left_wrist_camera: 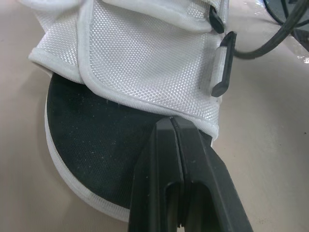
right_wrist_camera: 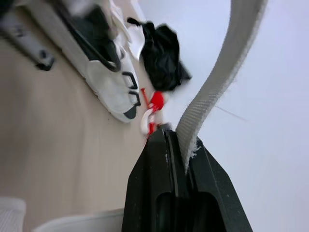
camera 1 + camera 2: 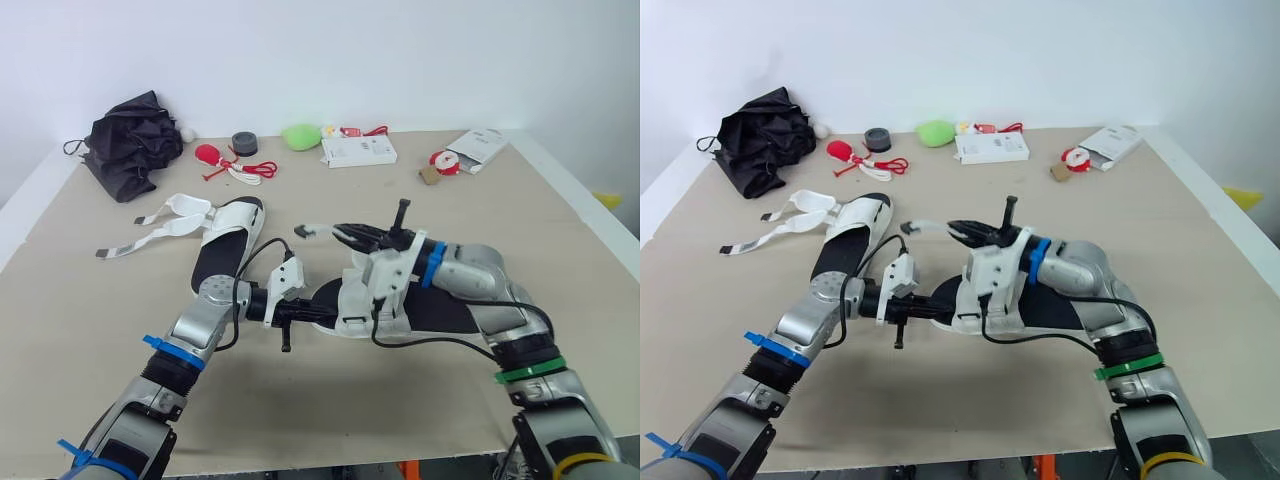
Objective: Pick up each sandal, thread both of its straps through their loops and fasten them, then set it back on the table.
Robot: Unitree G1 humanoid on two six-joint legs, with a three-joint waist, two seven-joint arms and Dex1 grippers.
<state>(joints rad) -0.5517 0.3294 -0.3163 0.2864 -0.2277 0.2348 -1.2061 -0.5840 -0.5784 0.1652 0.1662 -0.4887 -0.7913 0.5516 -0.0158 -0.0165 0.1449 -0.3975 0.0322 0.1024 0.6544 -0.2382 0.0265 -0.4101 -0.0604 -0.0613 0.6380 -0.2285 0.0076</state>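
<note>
One white mesh sandal with a black insole (image 3: 440, 312) lies mid-table between my arms. My left gripper (image 3: 300, 312) is at its toe end, shut, its tips (image 1: 171, 121) over the insole (image 1: 96, 130) and touching the hem of the mesh flap (image 1: 145, 53); I cannot tell whether they pinch it. A black loop (image 1: 222, 63) sits on that flap. My right gripper (image 3: 345, 234) is above the sandal, shut on a strap (image 2: 217, 82) whose end (image 3: 304, 230) sticks out leftward. The second sandal (image 3: 228, 238) lies farther left, its straps (image 3: 150, 235) spread loose.
A black bundle (image 3: 130, 145) sits at the back left. Along the back edge are red items (image 3: 215, 157), a grey roll (image 3: 244, 143), a green object (image 3: 300, 135), a white box (image 3: 357, 150) and a white packet (image 3: 475, 148).
</note>
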